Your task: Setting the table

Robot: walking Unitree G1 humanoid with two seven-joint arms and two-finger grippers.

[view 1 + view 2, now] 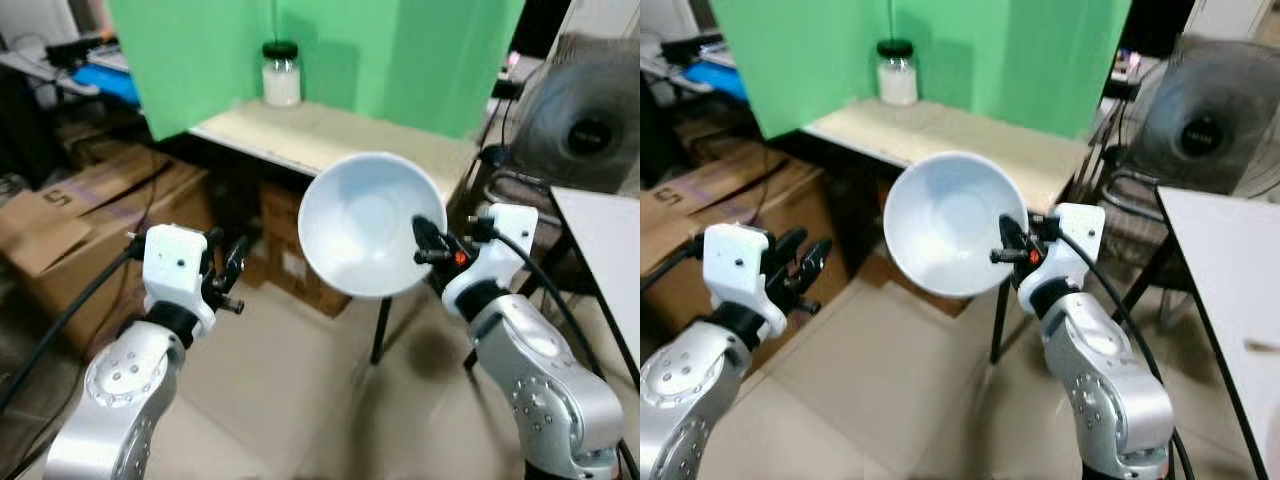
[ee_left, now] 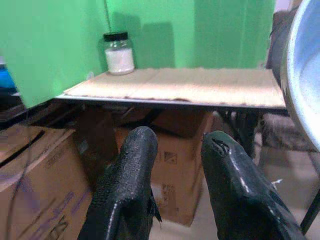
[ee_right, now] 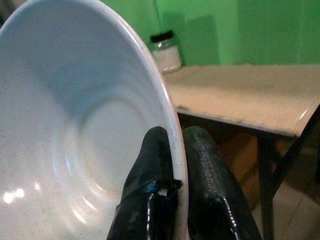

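Carrying white bowl (image 1: 368, 222) toward table (image 1: 340, 135): right tool (image 3: 172, 165) clamped on rim, bowl tilted; left tool (image 2: 177, 190) apart, empty, free for support.

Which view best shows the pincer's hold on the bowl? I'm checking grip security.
Right wrist view: the right pincer straddles the white bowl rim. Eye views show the whole bowl tilted; the left wrist view catches its edge.
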